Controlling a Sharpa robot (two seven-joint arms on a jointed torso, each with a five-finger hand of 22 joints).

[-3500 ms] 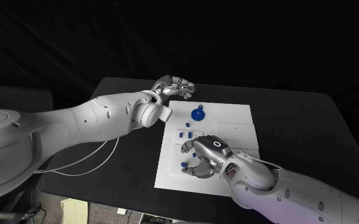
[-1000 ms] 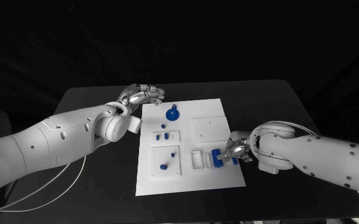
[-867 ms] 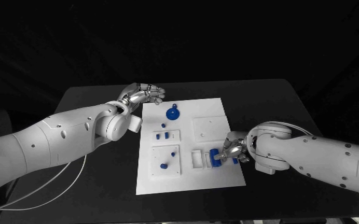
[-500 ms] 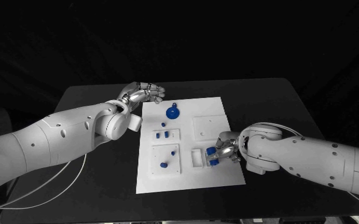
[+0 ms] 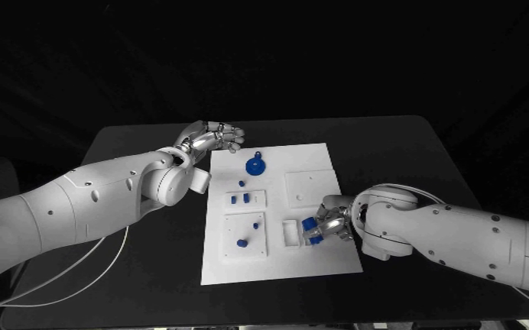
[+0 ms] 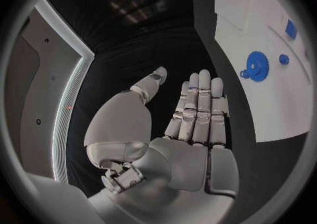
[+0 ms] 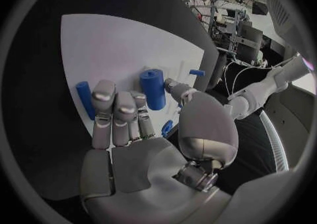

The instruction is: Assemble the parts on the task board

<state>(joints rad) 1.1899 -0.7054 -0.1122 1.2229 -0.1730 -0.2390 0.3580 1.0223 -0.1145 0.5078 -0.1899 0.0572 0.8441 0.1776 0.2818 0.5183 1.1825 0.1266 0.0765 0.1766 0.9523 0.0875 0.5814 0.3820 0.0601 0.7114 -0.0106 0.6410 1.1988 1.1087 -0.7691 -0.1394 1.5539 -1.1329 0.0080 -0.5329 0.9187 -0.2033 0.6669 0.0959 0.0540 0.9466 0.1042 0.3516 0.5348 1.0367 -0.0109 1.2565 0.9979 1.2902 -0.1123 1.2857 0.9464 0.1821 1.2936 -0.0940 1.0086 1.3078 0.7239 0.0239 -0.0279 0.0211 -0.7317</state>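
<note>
Fingers (image 7: pixel 115 113) of the right hand (image 5: pixel 329 223) lay over the near right part of the white task board (image 5: pixel 331 263), curled side by side, with a blue cylinder (image 7: pixel 152 89) just beyond the fingertips and beside the thumb; whether it was pinched or merely touched could not be told. A second, slimmer blue peg (image 7: pixel 84 99) lay on the board beside the outer finger, and a small blue piece (image 7: pixel 196 72) sat further off by a white fixture. In the head view the cylinder (image 5: pixel 311 225) stood at the hand, next to a raised white slotted block (image 5: pixel 290 232). Left hand (image 5: pixel 212 137) hovered off the board's far left corner, above the black table (image 5: pixel 419 147), fingers (image 6: pixel 198 109) straight and together, thumb apart, holding nothing. A blue gear (image 5: pixel 254 166) lay on the far part of the board, with a small blue knob (image 5: pixel 241 184) nearby; two short blue pegs (image 5: pixel 239 199) stood in a raised square plate, and a blue round part (image 5: pixel 241 244) in the nearer plate. No readable writing or labels appeared on the board or parts.
</note>
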